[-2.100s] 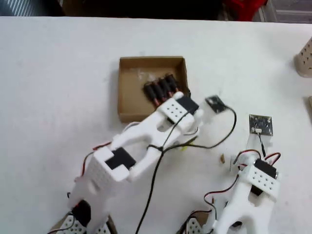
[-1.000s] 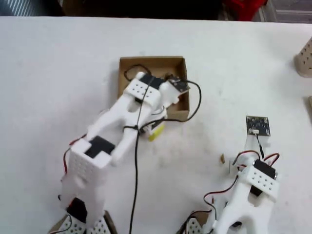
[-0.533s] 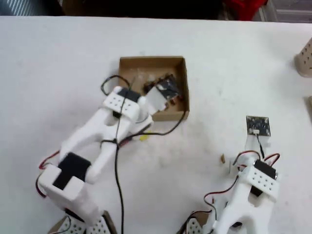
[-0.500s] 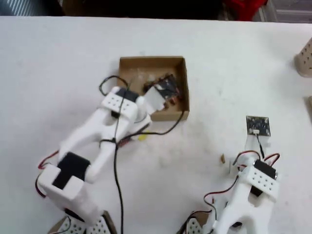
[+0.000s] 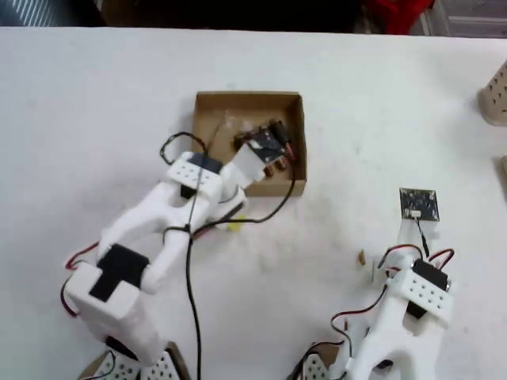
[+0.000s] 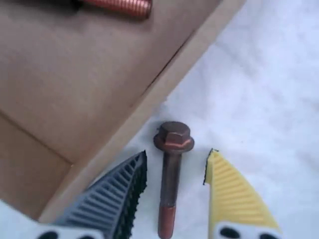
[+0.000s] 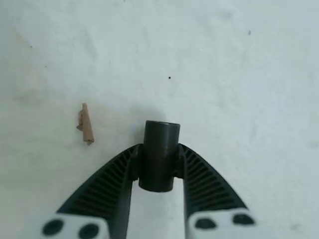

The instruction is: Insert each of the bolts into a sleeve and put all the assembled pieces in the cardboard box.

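Observation:
A copper-coloured bolt (image 6: 171,174) lies on the white table just outside the wall of the cardboard box (image 6: 149,94). My left gripper (image 6: 174,154) is open around it, a black finger on one side and a yellow finger (image 6: 227,194) on the other, neither touching the shank. In the high view this arm stretches to the front edge of the box (image 5: 207,100), its wrist camera hiding part of the several dark assembled pieces (image 5: 279,155) inside. My right gripper (image 7: 158,147) is shut on a black sleeve (image 7: 160,149), held low over the table at the front right.
A small brown chip (image 7: 85,124) lies on the table beside the right gripper, also seen from above as a chip (image 5: 360,257). A threaded bolt end (image 6: 122,6) rests inside the box. A perforated beige object (image 5: 495,95) stands at the far right edge. A black cable (image 5: 190,285) trails along the left arm.
The left arm swung from the box's right side across it and drew back to the box's front edge, lowering around the bolt. The right arm stayed still with the sleeve.

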Action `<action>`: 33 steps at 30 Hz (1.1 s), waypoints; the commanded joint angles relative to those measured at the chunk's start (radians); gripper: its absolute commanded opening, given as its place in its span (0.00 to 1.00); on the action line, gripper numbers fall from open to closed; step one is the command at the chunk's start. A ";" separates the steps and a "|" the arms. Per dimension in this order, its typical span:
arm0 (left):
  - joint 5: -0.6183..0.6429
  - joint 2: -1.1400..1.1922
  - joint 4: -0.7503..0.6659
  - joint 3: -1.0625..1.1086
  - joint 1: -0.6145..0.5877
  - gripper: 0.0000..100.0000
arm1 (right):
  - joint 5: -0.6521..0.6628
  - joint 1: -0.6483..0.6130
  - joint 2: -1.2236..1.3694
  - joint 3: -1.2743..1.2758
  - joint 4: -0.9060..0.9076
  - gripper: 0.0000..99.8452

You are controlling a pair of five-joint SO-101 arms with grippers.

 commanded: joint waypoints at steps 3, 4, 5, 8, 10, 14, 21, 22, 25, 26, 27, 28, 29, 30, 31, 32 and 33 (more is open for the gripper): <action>0.094 0.148 0.087 -0.233 0.010 0.11 | 0.009 -0.013 -0.007 -0.008 -0.016 0.02; 0.094 0.171 0.114 -0.262 0.010 0.09 | 0.009 -0.013 -0.007 -0.008 -0.016 0.02; 0.094 0.194 0.137 -0.287 0.010 0.07 | 0.009 -0.013 -0.007 -0.008 -0.016 0.02; 0.094 0.228 0.195 -0.327 0.010 0.02 | 0.009 -0.013 -0.007 -0.008 -0.016 0.02; 0.094 0.225 0.213 -0.318 0.012 0.02 | 0.009 -0.013 -0.007 -0.008 -0.016 0.02; 0.101 0.179 0.215 -0.241 0.024 0.02 | 0.009 -0.013 -0.007 -0.008 -0.016 0.02; 0.103 -0.094 0.118 0.015 0.065 0.02 | 0.009 -0.013 -0.007 -0.008 -0.016 0.02; 0.103 -0.147 0.086 0.063 0.053 0.02 | 0.008 -0.013 -0.007 -0.008 -0.016 0.02; 0.103 -0.298 -0.002 0.196 0.008 0.02 | 0.002 -0.013 -0.007 -0.008 -0.016 0.02; 0.103 -0.340 -0.028 0.235 -0.010 0.02 | 0.000 -0.013 -0.007 -0.008 -0.016 0.02; 0.104 -0.381 -0.052 0.275 -0.027 0.02 | 0.000 -0.013 -0.007 -0.008 -0.016 0.02; 0.104 -0.412 -0.074 0.307 -0.044 0.02 | 0.000 -0.013 -0.007 -0.009 -0.016 0.02; 0.104 -0.440 -0.092 0.338 -0.062 0.02 | 0.000 -0.013 -0.007 -0.011 -0.016 0.02; 0.104 -0.463 -0.107 0.364 -0.079 0.02 | -0.003 -0.013 -0.007 -0.011 -0.016 0.02; 0.104 -0.483 -0.120 0.387 -0.097 0.02 | -0.017 -0.013 -0.007 -0.012 -0.016 0.02; 0.104 -0.496 -0.129 0.405 -0.114 0.02 | -0.048 -0.013 -0.007 -0.014 -0.016 0.02; 0.104 -0.507 -0.137 0.420 -0.133 0.02 | -0.083 -0.015 -0.008 -0.017 -0.016 0.02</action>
